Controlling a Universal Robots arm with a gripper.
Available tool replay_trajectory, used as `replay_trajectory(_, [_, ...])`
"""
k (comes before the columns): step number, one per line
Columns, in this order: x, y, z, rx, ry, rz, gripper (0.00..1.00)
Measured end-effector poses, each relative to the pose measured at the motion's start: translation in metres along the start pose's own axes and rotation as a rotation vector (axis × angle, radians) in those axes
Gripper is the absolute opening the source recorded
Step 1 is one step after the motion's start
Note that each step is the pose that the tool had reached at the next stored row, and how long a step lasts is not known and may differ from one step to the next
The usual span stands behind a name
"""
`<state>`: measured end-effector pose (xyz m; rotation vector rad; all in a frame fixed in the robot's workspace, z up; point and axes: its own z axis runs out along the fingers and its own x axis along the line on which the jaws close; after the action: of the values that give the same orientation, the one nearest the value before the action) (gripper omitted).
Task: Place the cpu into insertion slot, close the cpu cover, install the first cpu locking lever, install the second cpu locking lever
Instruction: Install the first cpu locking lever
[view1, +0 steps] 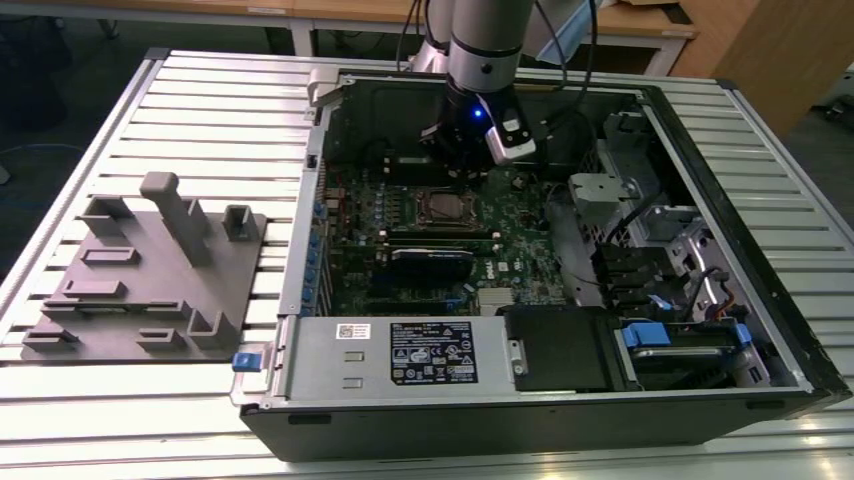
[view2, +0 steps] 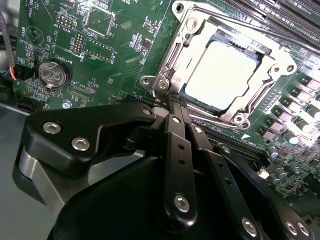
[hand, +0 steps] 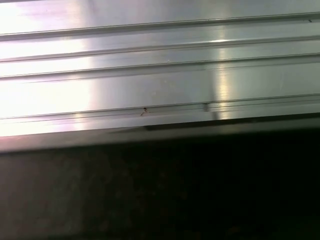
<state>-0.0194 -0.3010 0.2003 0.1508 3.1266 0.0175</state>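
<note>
The open computer case lies on a slatted aluminium table. It holds a green motherboard, a power supply box along its near wall, a long black card and drive bays with a blue tab toward the exterior view's right. Outside the case, at the exterior view's left, a grey moulded fixture with upright posts rests on the slats.

In the second wrist view, the insertion slot holds the cpu, whose bright silver top shows through the square cut-out of the cpu cover. The cover lies flat over the chip. A thin locking lever runs along the side nearest the memory slots; it cannot be told whether it is hooked down. A coin cell battery sits on the board, well apart from the socket.

The arm reaches down into the case from its far side. The gripper is clenched, its black fingertips drawn together to a narrow point just beside one corner of the cover, so the cpu lies just beyond them. It cannot be told whether anything thin is pinched between them. In the exterior view the gripper hangs just behind the socket.

The first wrist view shows table slats beside a dark band.
</note>
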Motion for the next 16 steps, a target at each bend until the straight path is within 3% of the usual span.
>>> replay_trajectory(16, [0.0000,0.0000,0.0024,0.0036,-0.0003,0.000,0.10])
